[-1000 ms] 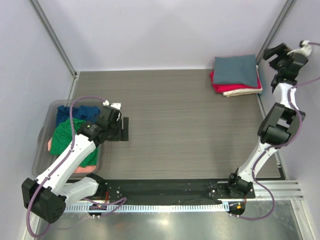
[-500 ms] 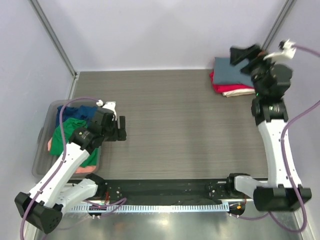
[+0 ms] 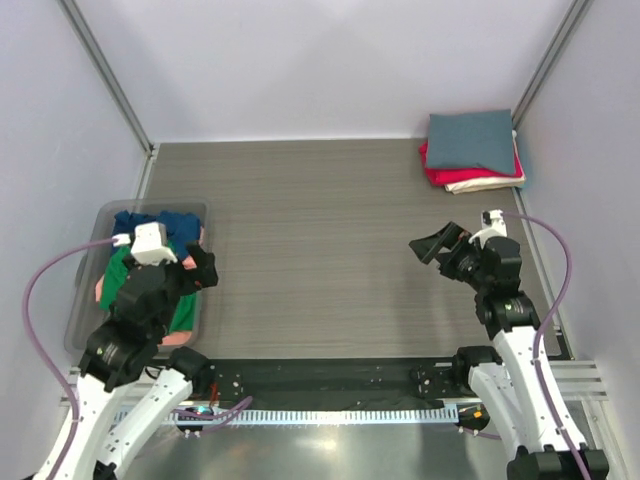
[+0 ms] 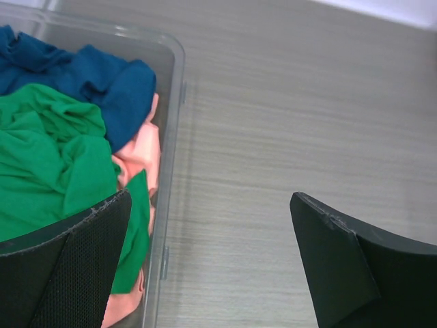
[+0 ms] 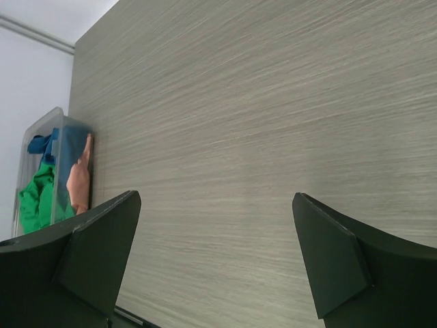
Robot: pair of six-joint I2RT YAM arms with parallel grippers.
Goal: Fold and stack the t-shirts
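A folded stack lies at the back right: the slate grey-blue t-shirt (image 3: 470, 140) on top, over the red one (image 3: 438, 175) and the cream one (image 3: 487, 183). The green t-shirt (image 3: 128, 272), navy t-shirt (image 3: 165, 220) and salmon-pink t-shirt (image 3: 104, 290) lie crumpled in the clear bin (image 3: 150, 205) at the left. The left wrist view shows green (image 4: 48, 157), navy (image 4: 89, 75) and salmon-pink (image 4: 140, 160). My left gripper (image 3: 200, 272) (image 4: 212, 253) is open and empty above the bin's right wall. My right gripper (image 3: 432, 245) (image 5: 215, 253) is open and empty over the bare table, right of centre.
The bin's right wall (image 4: 174, 123) runs under my left finger. The bin shows far off in the right wrist view (image 5: 58, 137). Grey walls and metal posts close in the table on the left, back and right. A black rail carries the arm bases at the near edge.
My right arm has swung from the folded stack down to the table's right-middle, gripper empty. My left arm has drawn back toward the near left, its gripper now at the bin's right edge.
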